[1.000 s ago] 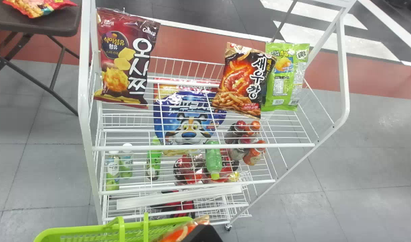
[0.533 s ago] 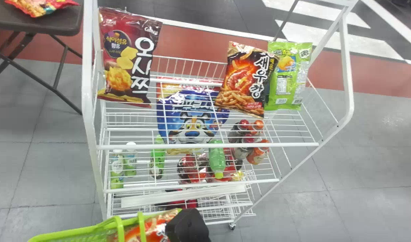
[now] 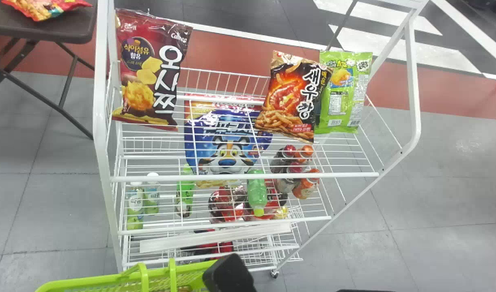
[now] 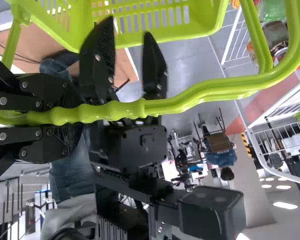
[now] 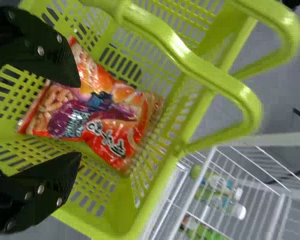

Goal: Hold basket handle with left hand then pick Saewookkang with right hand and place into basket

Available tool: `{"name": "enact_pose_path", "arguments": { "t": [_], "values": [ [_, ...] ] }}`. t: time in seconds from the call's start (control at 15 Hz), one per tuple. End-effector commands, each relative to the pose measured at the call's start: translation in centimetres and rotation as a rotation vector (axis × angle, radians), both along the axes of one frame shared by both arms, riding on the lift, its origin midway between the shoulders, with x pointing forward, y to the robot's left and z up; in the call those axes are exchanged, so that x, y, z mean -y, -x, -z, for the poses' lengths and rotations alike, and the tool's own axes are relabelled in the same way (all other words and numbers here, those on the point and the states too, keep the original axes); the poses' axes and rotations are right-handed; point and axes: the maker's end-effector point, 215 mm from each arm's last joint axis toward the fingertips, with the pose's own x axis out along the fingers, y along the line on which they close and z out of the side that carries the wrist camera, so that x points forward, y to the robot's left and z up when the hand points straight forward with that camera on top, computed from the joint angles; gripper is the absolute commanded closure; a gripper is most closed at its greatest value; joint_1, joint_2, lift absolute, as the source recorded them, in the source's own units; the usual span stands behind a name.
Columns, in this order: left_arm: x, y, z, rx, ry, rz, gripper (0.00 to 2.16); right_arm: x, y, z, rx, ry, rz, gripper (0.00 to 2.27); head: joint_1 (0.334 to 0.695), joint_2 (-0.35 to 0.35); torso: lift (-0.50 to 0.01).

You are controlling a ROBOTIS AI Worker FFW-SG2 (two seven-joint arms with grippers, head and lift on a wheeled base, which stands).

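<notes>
White shelving (image 3: 150,178) standing beyond | left pincer (image 4: 72,116) gripping basket handle (image 4: 190,102) | right pincer (image 5: 80,120) hovering open over basketed Saewookkang (image 5: 110,145) | placing apparently finishing, snag-free lifting away coming next

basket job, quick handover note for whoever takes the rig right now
Left gripper: closed around the basket handle.
Right gripper: open over the basket, fingers apart on either side, not clamping the bag.
Saewookkang bag: lying inside the basket.
Done: handle held, bag picked and placed.
Left: probably just lifting the right gripper clear, minding the handles, while the left keeps its hold.
</notes>
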Motion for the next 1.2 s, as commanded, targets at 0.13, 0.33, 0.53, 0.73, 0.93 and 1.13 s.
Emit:
{"name": "enact_pose_path", "arguments": {
  "t": [0.13, 0.33, 0.53, 0.73, 0.93, 1.13],
  "values": [
    [0.0, 0.0, -0.1, 0.002, 0.002, -0.001, 1.77, 2.3, -9.1, -6.4, 0.337, -0.085, 0.164, 0.11, 0.695, -0.35, -0.019],
    [0.0, -0.3, 0.1, 0.014, 0.006, -0.009, 1.77, 4.7, -14.4, -13.8, 0.674, -0.159, 0.292, 0.11, 0.695, -0.35, -0.019],
    [0.1, -0.6, 0.4, 0.022, 0.017, -0.02, 1.77, 6.2, -15.5, -19.4, 0.93, -0.261, 0.374, 0.11, 0.695, -0.35, -0.019],
    [0.1, -0.5, 0.4, 0.03, 0.026, -0.028, 1.77, 8.3, -13.1, -24.1, 1.193, -0.408, 0.436, 0.1, 0.695, -0.35, -0.019],
    [-0.2, -0.4, 0.4, 0.034, 0.031, -0.042, 1.77, 11.4, -12.8, -21.9, 1.165, -0.373, 0.507, 0.1, 0.695, -0.35, -0.019],
    [-0.2, 0.0, 0.6, 0.027, 0.038, -0.049, 1.77, 14.2, -13.2, -20.3, 1.131, -0.318, 0.56, 0.1, 0.695, -0.35, -0.019]
  ]
}}
